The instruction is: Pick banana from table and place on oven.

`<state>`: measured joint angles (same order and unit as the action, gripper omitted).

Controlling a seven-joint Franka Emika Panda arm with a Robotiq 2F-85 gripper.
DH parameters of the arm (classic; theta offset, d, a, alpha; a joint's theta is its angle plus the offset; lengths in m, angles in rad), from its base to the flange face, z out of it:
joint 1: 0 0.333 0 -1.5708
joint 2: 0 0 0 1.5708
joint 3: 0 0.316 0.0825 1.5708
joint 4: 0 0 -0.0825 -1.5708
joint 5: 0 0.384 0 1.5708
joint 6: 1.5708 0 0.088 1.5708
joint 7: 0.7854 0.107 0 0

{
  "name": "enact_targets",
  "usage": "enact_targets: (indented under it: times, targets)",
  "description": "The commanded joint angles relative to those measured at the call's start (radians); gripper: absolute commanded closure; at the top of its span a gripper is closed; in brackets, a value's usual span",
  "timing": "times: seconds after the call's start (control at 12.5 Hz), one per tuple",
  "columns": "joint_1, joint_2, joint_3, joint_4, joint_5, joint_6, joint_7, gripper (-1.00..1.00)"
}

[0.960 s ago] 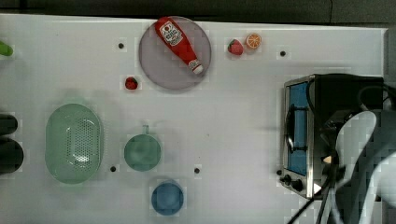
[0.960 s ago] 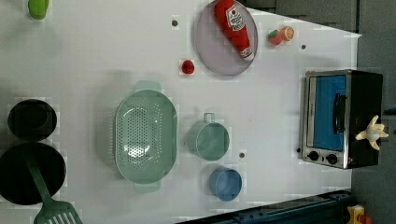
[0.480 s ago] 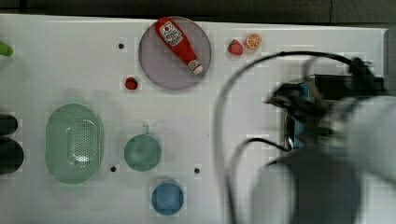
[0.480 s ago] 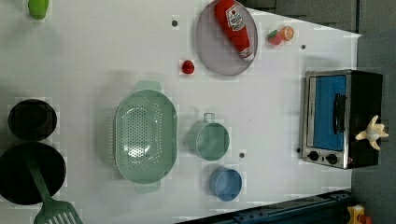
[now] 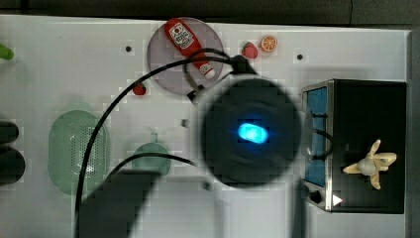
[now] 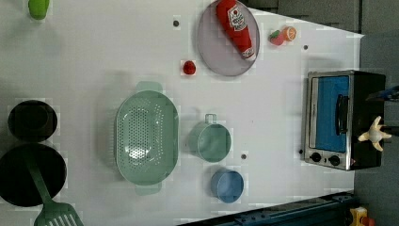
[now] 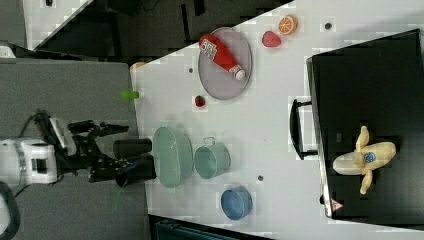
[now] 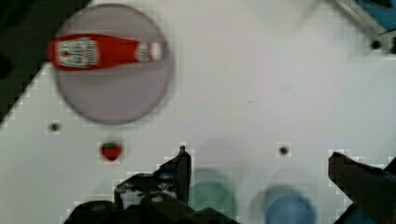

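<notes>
Where banana (image 7: pixel 364 157) rests on oven (image 7: pixel 370 85), round blue sticker, unreadable

arm (image 5: pixel 250 131) swung off oven (image 5: pixel 369 99), over table (image 5: pixel 74 69)

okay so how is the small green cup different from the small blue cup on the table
The small pale green cup has a little handle on its rim; the small blue cup shows none. The green cup looks somewhat wider than the blue one. In the left view the green cup stands right beside the mint green oval colander, while the blue cup sits apart, nearer the white table's edge. Both are round, upright and look empty.
</notes>
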<state>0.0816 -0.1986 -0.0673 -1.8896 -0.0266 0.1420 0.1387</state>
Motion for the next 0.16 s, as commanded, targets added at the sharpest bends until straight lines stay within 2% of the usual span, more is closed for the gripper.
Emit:
enact_targets:
  times: [0.08, 0.16]
  targets:
    - [-0.04, 0.002, -0.03, -0.021, -0.074, 0.005, 0.094, -1.0]
    - [-0.04, 0.002, -0.029, -0.02, -0.066, 0.006, 0.094, -1.0]
